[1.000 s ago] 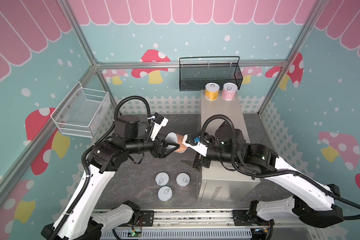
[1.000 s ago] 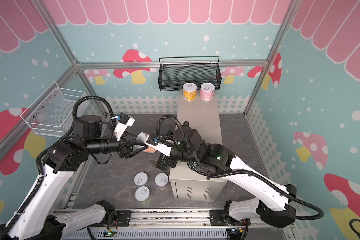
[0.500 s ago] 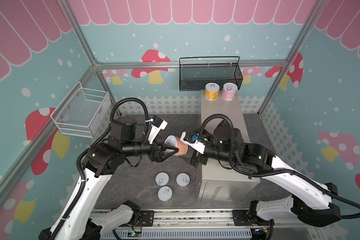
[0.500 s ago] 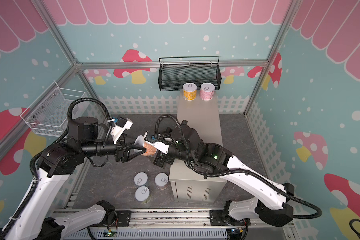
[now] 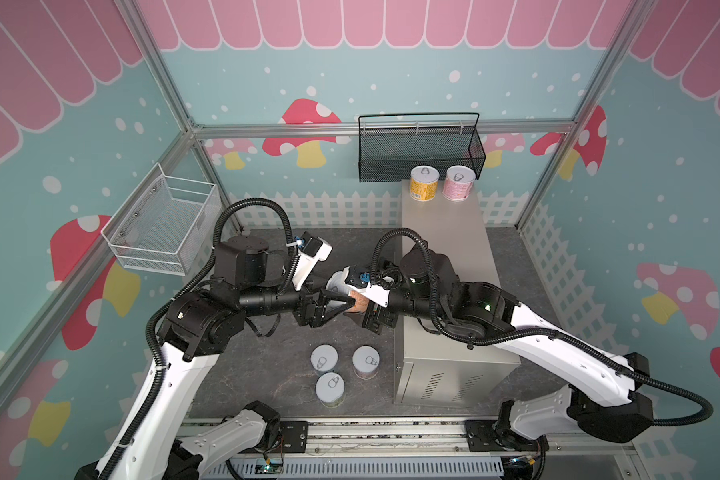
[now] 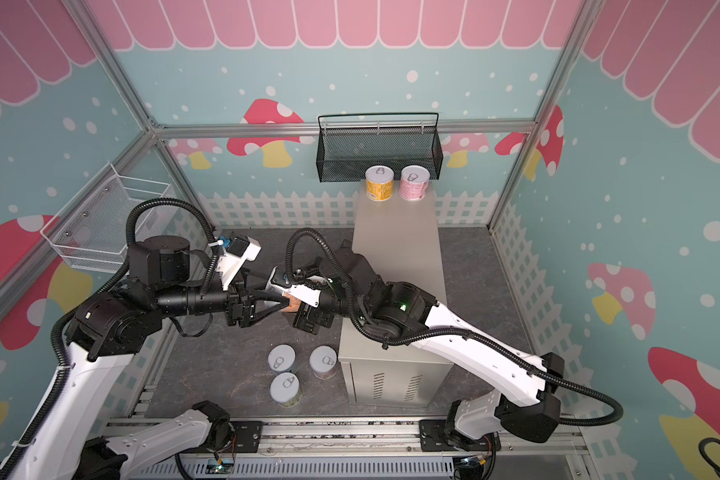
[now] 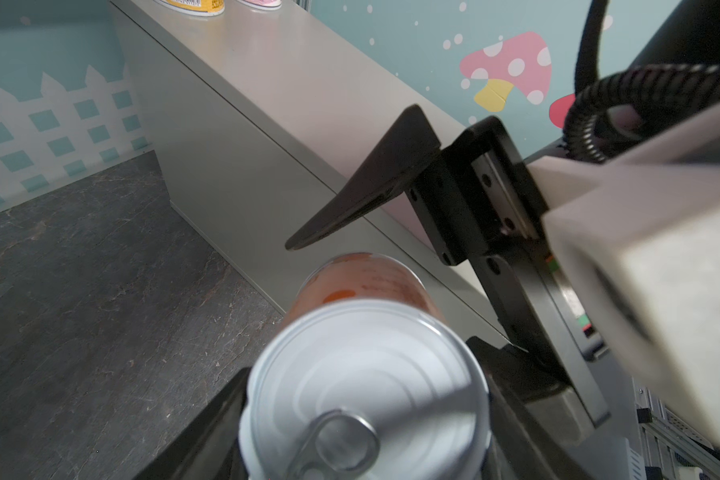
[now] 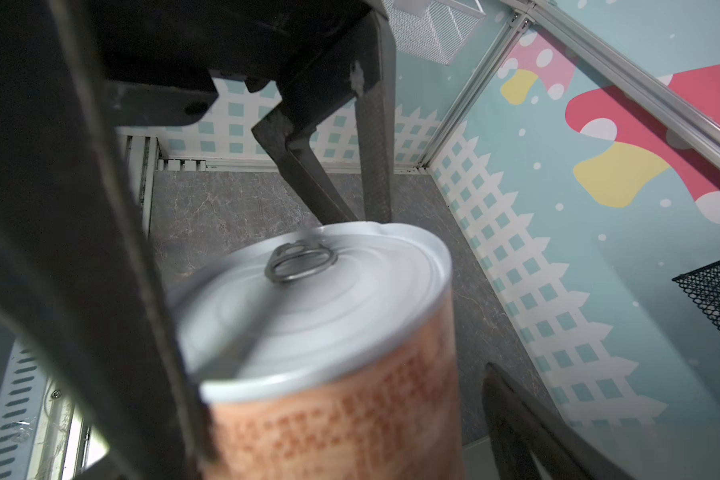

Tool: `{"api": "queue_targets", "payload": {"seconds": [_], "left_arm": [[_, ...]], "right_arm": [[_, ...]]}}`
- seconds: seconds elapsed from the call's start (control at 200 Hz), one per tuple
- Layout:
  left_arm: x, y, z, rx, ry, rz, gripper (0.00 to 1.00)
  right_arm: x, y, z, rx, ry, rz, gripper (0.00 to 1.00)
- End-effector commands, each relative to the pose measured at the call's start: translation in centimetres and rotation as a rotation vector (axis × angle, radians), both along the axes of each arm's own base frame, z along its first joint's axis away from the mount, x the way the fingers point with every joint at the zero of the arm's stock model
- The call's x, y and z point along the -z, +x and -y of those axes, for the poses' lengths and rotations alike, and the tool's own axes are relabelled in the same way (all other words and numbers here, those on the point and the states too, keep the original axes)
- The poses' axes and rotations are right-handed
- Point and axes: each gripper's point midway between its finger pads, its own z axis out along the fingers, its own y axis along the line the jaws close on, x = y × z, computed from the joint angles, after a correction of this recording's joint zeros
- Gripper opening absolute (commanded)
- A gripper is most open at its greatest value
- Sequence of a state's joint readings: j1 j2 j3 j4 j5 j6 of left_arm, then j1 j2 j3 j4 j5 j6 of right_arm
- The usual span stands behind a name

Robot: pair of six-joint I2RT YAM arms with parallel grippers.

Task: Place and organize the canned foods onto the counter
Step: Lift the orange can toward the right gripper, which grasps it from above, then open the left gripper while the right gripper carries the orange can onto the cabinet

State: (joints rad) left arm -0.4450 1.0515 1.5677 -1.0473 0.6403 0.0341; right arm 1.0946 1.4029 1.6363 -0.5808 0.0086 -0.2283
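In both top views the orange-labelled, silver-lidded can (image 5: pixel 356 306) hangs tilted above the dark grey marbled floor (image 5: pixel 267 361), just left of the tall beige-grey metal counter (image 5: pixel 445 232), half hidden by the right arm's camera mount (image 5: pixel 366 291). The left gripper (image 5: pixel 344 303) is clamped on its lid end. The right gripper (image 5: pixel 364 312) reaches in from the counter side, its tips lost in clutter. Three more cans (image 5: pixel 330 385) stand on the floor (labels barely show from above); a yellow can (image 5: pixel 424 183) and a pink can (image 5: pixel 458 183) stand at the counter's far end.

In the left wrist view the blurred lid is cut off. The right gripper's upper finger (image 7: pixel 362 195) stands clear of the can, jaws spread around it.

In the right wrist view its base runs out of frame, flanking fingers (image 8: pixel 524 424) seemingly not pressing. Behind are white picket-fence trim (image 8: pixel 537 291) and teal mushroom-print walls (image 8: pixel 641 257).
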Motion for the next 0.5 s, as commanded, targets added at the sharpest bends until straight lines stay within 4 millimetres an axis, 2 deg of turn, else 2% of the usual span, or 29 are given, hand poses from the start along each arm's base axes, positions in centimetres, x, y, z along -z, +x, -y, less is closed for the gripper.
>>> {"api": "queue_targets", "payload": {"seconds": [0.0,0.17,0.41,0.495], "left_arm": [[-1.9,-0.6,0.2,0.04,-0.04,0.084,0.0],[-1.9,-0.7,0.1,0.036,-0.041,0.084,0.0],[-2.1,-0.9,-0.1,0.031,-0.046,0.091,0.0],[-2.0,-0.8,-0.1,0.027,-0.046,0.09,0.0]], "right_arm": [[-1.5,0.6,-0.9,0.004,0.03,0.051,0.92],[-1.6,1.1,-1.1,0.021,0.037,0.056,0.85],[-3.3,1.3,-0.2,0.066,0.103,0.081,0.72],[-4.0,1.0,0.0,0.059,0.133,0.079,0.71]]}}
